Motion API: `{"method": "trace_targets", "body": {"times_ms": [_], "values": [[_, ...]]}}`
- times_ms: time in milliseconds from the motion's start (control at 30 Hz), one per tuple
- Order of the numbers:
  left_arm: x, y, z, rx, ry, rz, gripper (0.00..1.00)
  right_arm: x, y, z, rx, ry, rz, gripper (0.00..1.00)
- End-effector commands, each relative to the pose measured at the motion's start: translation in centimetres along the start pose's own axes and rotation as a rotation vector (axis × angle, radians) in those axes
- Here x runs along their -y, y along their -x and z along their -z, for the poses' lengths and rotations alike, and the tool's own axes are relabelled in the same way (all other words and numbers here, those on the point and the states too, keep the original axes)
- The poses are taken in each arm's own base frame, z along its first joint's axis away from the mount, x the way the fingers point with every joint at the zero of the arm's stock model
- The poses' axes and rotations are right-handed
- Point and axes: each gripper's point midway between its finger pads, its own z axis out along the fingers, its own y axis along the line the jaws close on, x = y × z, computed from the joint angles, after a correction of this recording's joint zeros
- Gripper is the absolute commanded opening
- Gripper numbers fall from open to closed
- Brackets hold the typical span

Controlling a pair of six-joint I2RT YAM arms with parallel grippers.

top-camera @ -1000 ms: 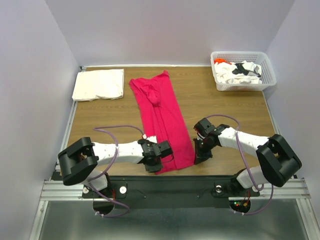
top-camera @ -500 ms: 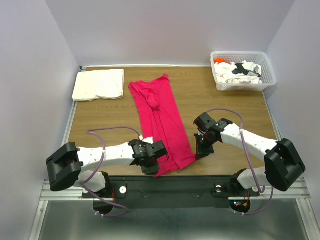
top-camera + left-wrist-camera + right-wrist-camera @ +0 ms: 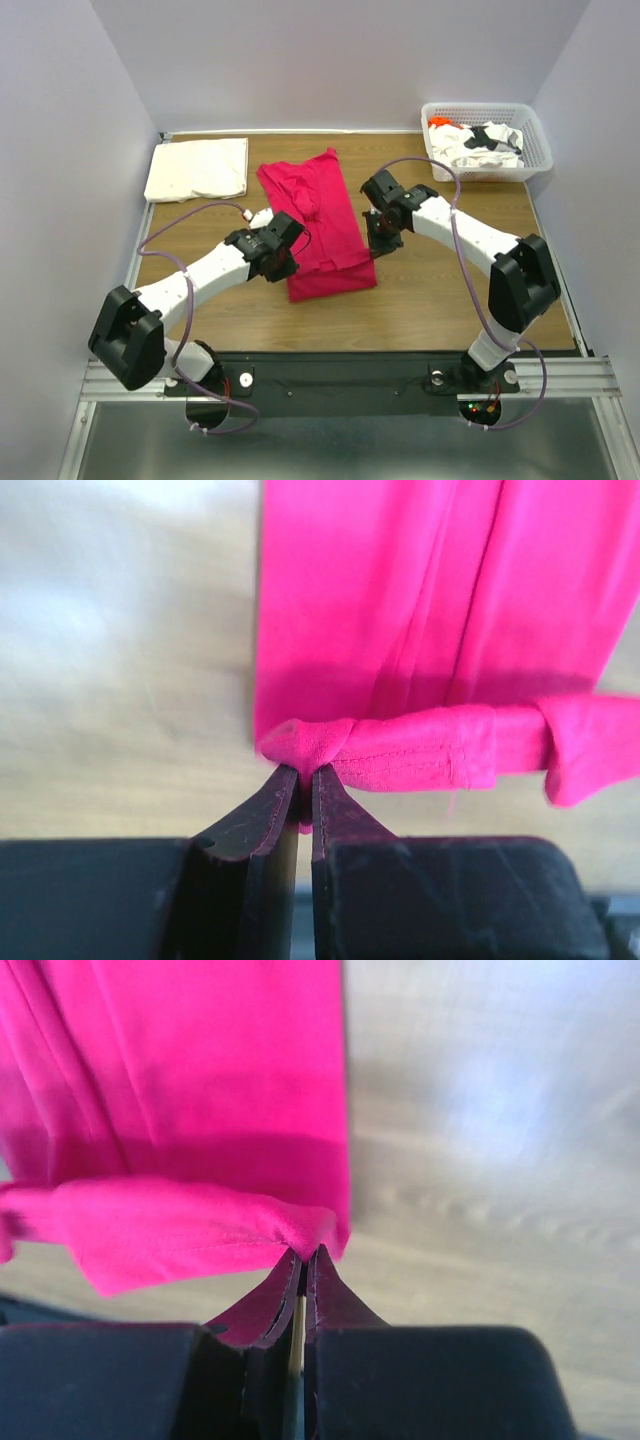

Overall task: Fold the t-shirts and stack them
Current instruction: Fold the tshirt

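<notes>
Both pinched tight here: our left claw has the left hem corner of the magenta t-shirt, and our right claw has the right corner. The shirt lies mid-surface on brown wood, with pale lavender walls around. Its long axis runs near-to-far, leaning left, with the hem doubled back.

The soft bright magenta-red cotton t-shirt runs off the top edge of both wrist views, over a blurred wooden table. Its pinched hem corners vanish inside the black two-finger left gripper and right gripper. From above, the crumpled white, black and orange t-shirts in the white plastic lattice basket are too small to count.
</notes>
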Motion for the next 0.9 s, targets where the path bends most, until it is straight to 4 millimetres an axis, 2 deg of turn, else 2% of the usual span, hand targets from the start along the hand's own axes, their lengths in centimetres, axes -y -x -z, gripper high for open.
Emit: {"method": "trace_targets", "body": {"times_ms": [0,33,67,100,200,300,333,433,567,667,767,867], "values": [[-0.1,6.2,-0.5,0.163,0.048,-0.089,0.04,1.3,6.4,0.8,0.157,-0.058,0.026,0.01],[-0.4,7.4,-1.2,0.18,0.073,-0.082,0.04,1.6,7.3,0.2,0.159,-0.069,0.025,0.01],[-0.1,8.0,-1.2,0.196,0.077,-0.097,0.04,1.3,8.2,0.7,0.185,-0.056,0.024,0.01],[0.0,9.7,-1.2,0.235,0.085,-0.101,0.04,0.8,9.5,0.5,0.205,-0.045,0.03,0.01],[0.2,11.7,-1.8,0.27,0.101,-0.105,0.04,0.1,11.3,0.1,0.234,-0.031,0.049,0.01],[0.4,13.6,-2.6,0.308,0.117,-0.12,0.04,-0.9,13.2,-0.9,0.261,-0.01,0.061,0.01],[0.3,14.1,-3.1,0.318,0.126,-0.132,0.04,-0.9,13.3,-1.9,0.248,-0.014,0.062,0.01],[0.3,14.9,-4.0,0.336,0.139,-0.145,0.04,-1.4,14.1,-2.7,0.255,-0.004,0.064,0.01],[-0.2,15.2,-5.6,0.331,0.161,-0.166,0.04,-1.4,14.1,-4.6,0.232,-0.012,0.06,0.01],[-0.2,15.2,-6.4,0.333,0.157,-0.178,0.04,-1.1,14.0,-5.2,0.228,-0.03,0.049,0.01],[-0.1,15.3,-7.1,0.335,0.158,-0.192,0.04,-0.6,14.1,-5.2,0.24,-0.056,0.031,0.01],[0.3,15.7,-6.9,0.348,0.144,-0.197,0.04,-0.3,14.7,-4.0,0.276,-0.069,0.019,0.01]]}}
